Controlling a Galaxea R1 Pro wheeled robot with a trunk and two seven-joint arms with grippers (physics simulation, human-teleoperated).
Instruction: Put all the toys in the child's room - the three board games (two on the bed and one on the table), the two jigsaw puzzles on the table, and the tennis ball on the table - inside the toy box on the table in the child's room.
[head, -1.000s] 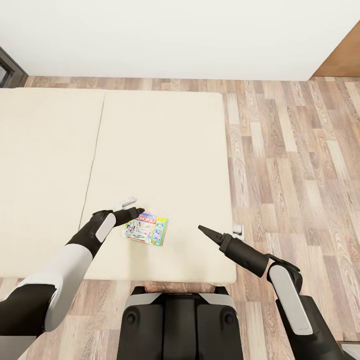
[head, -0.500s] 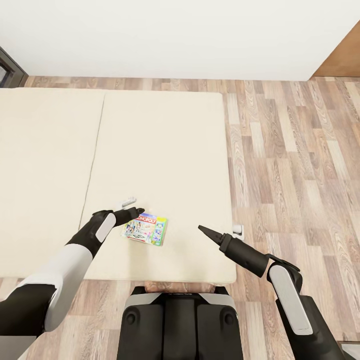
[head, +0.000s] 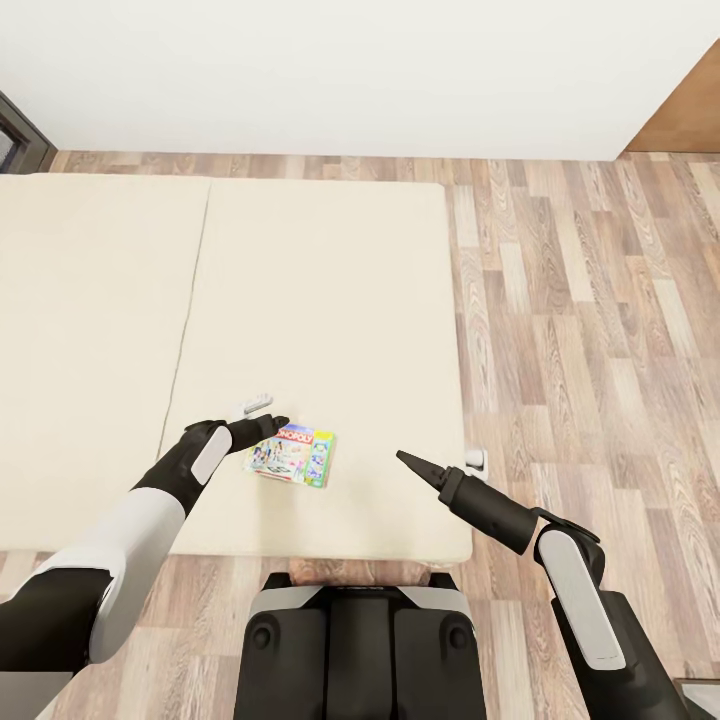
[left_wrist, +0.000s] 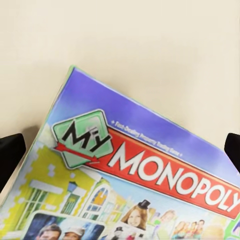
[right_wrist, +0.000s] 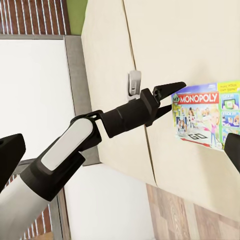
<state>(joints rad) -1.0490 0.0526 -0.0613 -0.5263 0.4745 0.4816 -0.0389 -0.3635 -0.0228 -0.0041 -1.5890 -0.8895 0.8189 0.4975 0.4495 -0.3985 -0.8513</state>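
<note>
A colourful My Monopoly board game lies flat near the front edge of the cream bed. My left gripper is open at the game's far left corner, just over it. In the left wrist view the box lid spreads between the two dark fingertips, which stand wide apart. My right gripper hovers open over the bed to the right of the game, apart from it. The right wrist view looks across at the left gripper and the game. Toy box and table are out of view.
The bed is two cream mattresses with a seam, and the small white fitting is part of my left gripper. Wood floor runs along the right. A white wall stands behind, with a dark door frame at the left and brown furniture at the right.
The board game has shifted very slightly under the left gripper. Both arms hold their places.
</note>
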